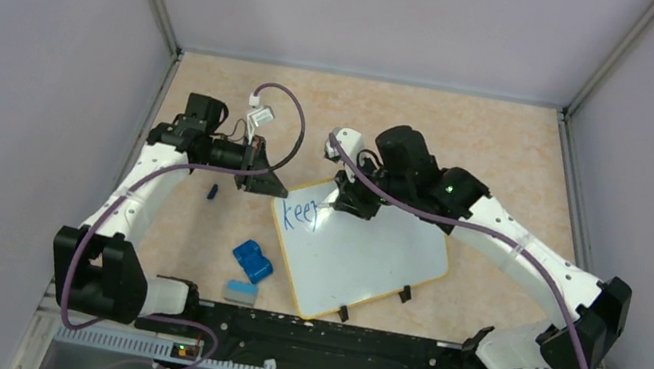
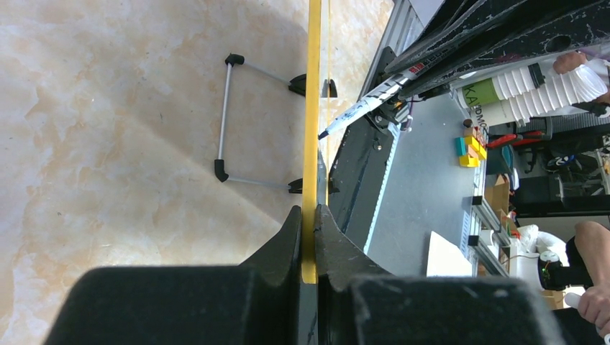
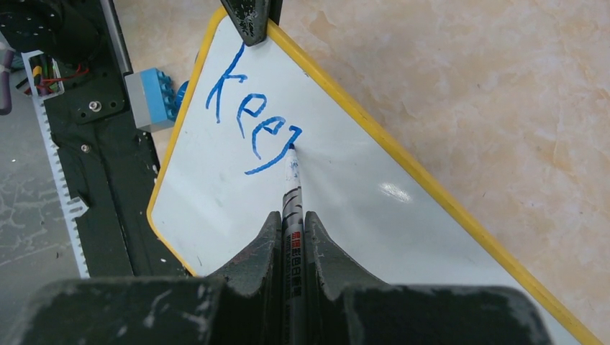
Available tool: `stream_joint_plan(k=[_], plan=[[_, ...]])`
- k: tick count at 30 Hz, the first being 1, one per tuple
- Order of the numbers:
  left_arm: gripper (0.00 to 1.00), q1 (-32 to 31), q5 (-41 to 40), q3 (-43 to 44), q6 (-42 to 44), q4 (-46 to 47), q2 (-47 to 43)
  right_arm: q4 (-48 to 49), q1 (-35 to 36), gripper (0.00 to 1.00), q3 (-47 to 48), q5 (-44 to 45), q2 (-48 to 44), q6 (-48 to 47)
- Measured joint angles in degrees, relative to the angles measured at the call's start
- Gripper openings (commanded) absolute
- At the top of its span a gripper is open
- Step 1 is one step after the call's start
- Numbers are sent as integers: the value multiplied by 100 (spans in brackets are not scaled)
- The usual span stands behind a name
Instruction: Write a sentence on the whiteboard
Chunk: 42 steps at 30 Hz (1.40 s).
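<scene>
Looking down from above, I am seeing one whiteboard point(image 1: 372, 253) propped up and slanted on a tan counter point(image 1: 511, 156) between the two arms. The left end effector point(image 2: 311, 215) is clamping tight on the yellow rim at the board's far left corner, pinning it. The right end effector point(image 3: 291, 219) is pinching one marker point(image 3: 292, 187), its jaws closed on the barrel. The marker's long axis is pointing straight out from the fingers, and its tip is touching the white surface at the tail of the last letter. One word of the sentence point(image 3: 253, 118) is showing in blue: four letters, roughly "keep", near that same corner. I am judging that the coming stroke hinges on this: bare board is lying to the right of the tip, along the writing line, so the right arm is the one placed to write there. Two small blue blocks point(image 1: 253, 260) and one dark cap point(image 1: 213, 191) are lying left of the board.
</scene>
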Motion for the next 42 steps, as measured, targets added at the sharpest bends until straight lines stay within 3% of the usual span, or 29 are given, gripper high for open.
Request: stream_joint_plan(k=[42], plan=[[0,0,-44,0,7,4,24,-22,-175,0,-319,-138,-190,-4]])
